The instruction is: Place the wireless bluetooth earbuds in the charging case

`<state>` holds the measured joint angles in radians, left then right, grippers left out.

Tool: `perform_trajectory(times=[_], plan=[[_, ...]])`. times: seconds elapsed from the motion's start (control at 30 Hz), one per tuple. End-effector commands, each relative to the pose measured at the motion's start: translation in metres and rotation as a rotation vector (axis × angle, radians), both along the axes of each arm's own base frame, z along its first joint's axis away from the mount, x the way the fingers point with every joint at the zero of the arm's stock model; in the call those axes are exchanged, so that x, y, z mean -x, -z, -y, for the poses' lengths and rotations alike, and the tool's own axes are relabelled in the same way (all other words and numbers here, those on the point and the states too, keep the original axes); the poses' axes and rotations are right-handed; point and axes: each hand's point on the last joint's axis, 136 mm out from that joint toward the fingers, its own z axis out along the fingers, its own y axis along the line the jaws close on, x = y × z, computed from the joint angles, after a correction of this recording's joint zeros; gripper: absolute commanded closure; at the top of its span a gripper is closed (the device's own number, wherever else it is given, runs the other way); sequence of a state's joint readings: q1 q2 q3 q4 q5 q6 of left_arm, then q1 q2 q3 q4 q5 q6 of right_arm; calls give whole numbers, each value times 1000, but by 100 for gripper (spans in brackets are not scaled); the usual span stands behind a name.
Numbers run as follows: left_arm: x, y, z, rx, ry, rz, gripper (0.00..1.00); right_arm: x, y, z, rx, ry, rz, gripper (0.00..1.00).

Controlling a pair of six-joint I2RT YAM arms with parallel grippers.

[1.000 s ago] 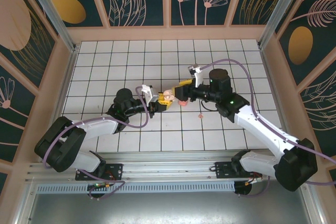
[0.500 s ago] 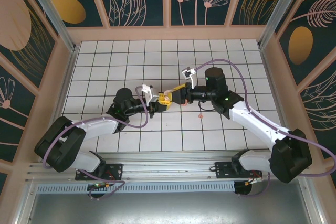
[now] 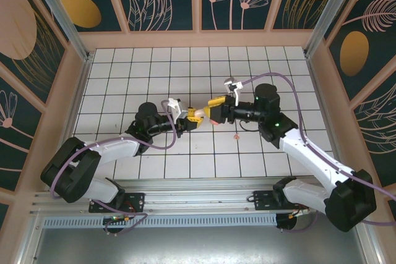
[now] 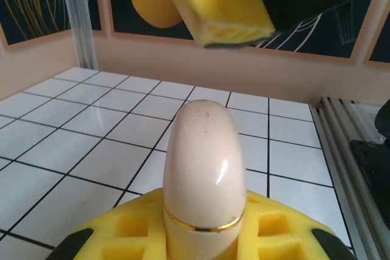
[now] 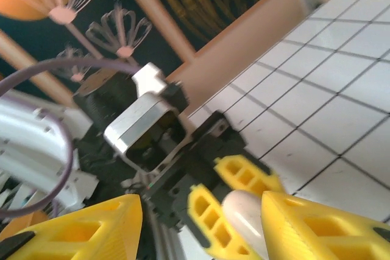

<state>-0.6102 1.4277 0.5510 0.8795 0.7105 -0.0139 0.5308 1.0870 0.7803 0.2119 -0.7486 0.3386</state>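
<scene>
Two yellow left fingers, clenched on the base of the charging case. The case is cream-white and gold-banded, pointing level out of the grasp and held clear of the tiled surface. Right fingers are spread and released, grasping nothing, facing the case tip, near it but apart. One earbud, tiny and pale pink, lies on the surface, well apart from the right fingers on their near side.

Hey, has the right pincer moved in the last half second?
Yes. The right pincer has pulled back to the right and up; the earbud lying on the tiles stayed put.
</scene>
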Motion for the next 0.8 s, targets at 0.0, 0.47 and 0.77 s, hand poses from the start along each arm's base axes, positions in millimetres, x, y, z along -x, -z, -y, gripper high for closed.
perform_trajectory(times=[0.0, 0.47, 0.77], plan=[[-13, 4, 2, -22, -54, -69, 84, -38, 15, 29, 50, 271, -62, 46], [-72, 59, 27, -135, -223, -614, 84, -81, 77, 94, 137, 696, -258, 46], [-123, 104, 65, -168, -292, -925, 84, -82, 86, 107, 141, 748, -254, 46]])
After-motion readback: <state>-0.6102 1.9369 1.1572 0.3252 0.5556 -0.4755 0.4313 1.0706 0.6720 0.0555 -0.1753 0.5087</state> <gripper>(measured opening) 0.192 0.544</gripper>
